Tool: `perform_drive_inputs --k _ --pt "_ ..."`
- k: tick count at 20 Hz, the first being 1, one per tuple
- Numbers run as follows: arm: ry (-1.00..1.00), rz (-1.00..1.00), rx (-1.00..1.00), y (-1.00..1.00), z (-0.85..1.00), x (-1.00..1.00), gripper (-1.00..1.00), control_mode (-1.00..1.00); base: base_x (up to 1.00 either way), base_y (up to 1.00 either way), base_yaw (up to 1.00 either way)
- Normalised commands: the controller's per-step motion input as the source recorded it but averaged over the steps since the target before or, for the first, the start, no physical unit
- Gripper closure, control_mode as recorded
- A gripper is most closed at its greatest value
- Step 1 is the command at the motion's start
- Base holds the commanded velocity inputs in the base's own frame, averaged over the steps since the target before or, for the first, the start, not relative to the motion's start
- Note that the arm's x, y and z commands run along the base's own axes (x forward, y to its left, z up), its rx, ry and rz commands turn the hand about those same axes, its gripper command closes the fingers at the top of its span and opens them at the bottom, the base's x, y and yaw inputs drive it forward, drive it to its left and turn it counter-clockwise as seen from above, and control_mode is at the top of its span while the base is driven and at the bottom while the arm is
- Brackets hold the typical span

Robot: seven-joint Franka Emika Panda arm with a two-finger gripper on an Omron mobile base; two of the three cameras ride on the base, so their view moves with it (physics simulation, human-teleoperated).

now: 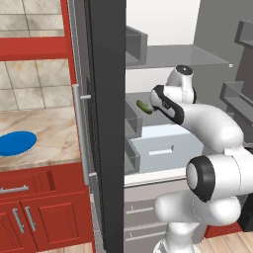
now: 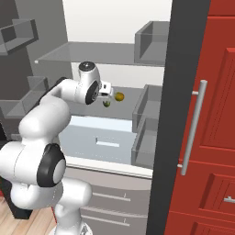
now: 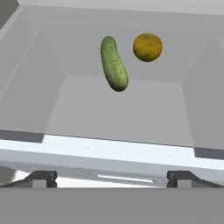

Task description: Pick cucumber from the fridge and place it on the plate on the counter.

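the fridge [image 1: 106,123] stood open, its dark door edge-on in the left base view beside the beige counter [image 1: 54,131], where the blue plate [image 1: 16,143] lay bare above the red cabinets [image 1: 34,210]. the arm reached into the fridge interior above the pale drawer [image 2: 98,137]. the cucumber [image 3: 114,64] lay on the grey shelf floor toward the back, lengthwise away from the hand, with a round yellowish-brown fruit [image 3: 148,47] just beside it on one side, the two not touching. in the hand view the gripper [image 3: 111,178] was spread wide, its two dark fingertips [image 3: 40,178] set far apart at the bottom with nothing between them, and the cucumber sat beyond them, apart from both. in the right base view the cucumber [image 2: 107,103] and the fruit [image 2: 119,97] showed just past the hand.
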Motion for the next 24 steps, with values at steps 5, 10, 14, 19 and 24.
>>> perform_drive_inputs --k 5,10,14,19,24 --pt "0.00 0.00 0.00 0.00 -0.22 0.32 -1.00 -1.00 0.00 0.00 0.00" --pt "0.00 0.00 0.00 0.00 -0.17 0.31 -1.00 -1.00 0.00 0.00 0.00" --pt "0.00 0.01 0.00 0.00 -0.03 0.29 -1.00 -1.00 0.00 0.00 0.00" --pt "0.00 0.03 0.00 0.00 -0.02 0.34 -1.00 -1.00 0.00 0.00 0.00" --pt "0.00 0.05 0.00 0.00 -0.13 0.43 -1.00 -1.00 0.00 0.00 0.00"
